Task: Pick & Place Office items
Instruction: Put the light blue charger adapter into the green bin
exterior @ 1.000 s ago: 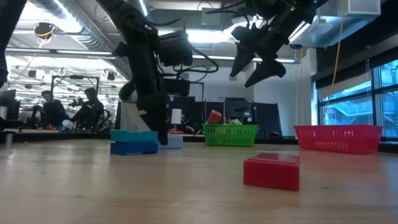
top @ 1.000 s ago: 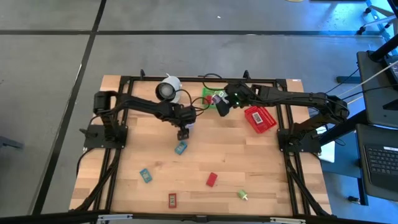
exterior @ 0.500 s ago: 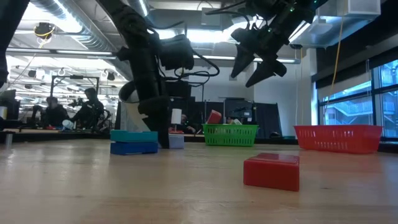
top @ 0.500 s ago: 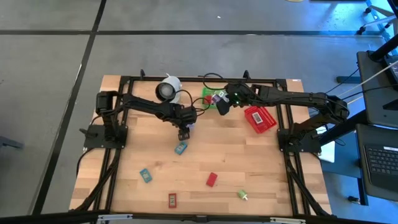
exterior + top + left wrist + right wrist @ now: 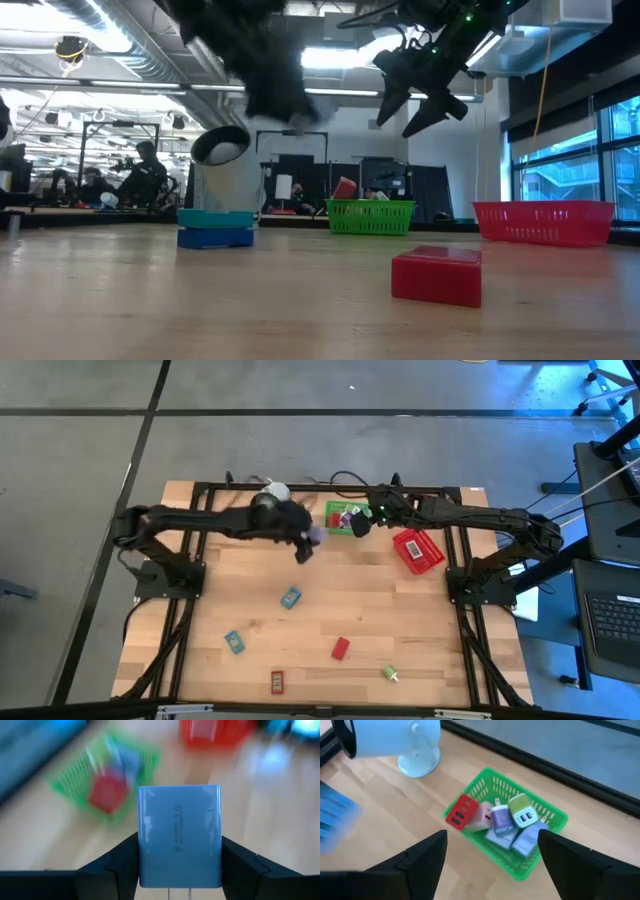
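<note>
Charger block, pale blue plastic, rectangular (image 5: 179, 836): clamped between both fingers of the left hand (image 5: 179, 870), prongs toward the wrist, carried above the wooden tabletop (image 5: 400, 620) near the green mesh basket (image 5: 345, 518). Basket holds a red block (image 5: 461, 812), pink block (image 5: 482, 816), lavender block (image 5: 501, 818), green-and-white block (image 5: 521, 811) and pale blue packets (image 5: 525, 840). Right hand (image 5: 492, 851): fingers spread wide, holding nothing, hovering above the green basket. Red mesh basket (image 5: 418, 550) sits just beside the green one. Loose on the tabletop, well apart: teal-over-blue block (image 5: 290, 598), teal piece (image 5: 234, 642), red block (image 5: 341, 649), red flat packet (image 5: 278, 682), small green piece (image 5: 389, 674). White cylindrical lamp (image 5: 395, 740) stands near the green basket.
</note>
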`<state>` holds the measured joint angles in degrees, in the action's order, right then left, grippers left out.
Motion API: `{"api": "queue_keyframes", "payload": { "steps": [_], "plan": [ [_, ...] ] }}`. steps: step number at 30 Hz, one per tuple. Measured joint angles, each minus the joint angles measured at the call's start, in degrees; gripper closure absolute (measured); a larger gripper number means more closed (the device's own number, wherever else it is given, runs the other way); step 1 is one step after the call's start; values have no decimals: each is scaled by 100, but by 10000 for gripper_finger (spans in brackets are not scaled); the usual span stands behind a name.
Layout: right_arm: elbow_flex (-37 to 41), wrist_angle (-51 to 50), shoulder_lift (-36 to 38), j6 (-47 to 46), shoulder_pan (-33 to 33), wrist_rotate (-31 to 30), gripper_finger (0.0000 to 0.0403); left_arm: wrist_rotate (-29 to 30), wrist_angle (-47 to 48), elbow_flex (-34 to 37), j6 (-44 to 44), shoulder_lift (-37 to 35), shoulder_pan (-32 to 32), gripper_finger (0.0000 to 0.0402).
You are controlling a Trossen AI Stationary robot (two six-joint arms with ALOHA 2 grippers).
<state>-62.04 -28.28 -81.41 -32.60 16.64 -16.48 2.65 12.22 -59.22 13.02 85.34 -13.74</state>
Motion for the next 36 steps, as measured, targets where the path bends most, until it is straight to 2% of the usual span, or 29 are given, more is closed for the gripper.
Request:
{"api": "queue_keyframes", "payload": {
  "steps": [6,12,15,17,20,23,25,27,31,36],
  "plan": [
    [0,32,87,-2,25,106,89,-13,-1268,-4,-181,-933,-8,190],
    [1,393,96,-149,0,369,89,-8,-2162,-11,-897,-1184,155,188],
    [2,800,112,-151,-2,819,89,232,-2091,-11,-1225,-1180,243,188],
    [2,1088,174,-151,-16,1037,89,609,-1878,-11,-1415,-1175,295,187],
    [0,1271,303,-151,-42,1056,89,1407,-1399,-11,-1727,-1167,356,187],
    [0,1292,382,-308,-67,831,89,2484,-761,-11,-2016,-1167,412,187],
    [0,1363,380,-532,-67,812,89,2863,-443,-11,-2027,-1085,427,187],
    [0,1568,324,-757,-80,839,89,2768,-287,-10,-1968,-951,413,186],
    [2,1944,142,-1189,-164,842,89,2395,-659,-11,-1903,-473,430,186],
    [2,1923,144,-1327,-176,714,89,2823,-816,-11,-2144,186,410,186]
  ]
}}
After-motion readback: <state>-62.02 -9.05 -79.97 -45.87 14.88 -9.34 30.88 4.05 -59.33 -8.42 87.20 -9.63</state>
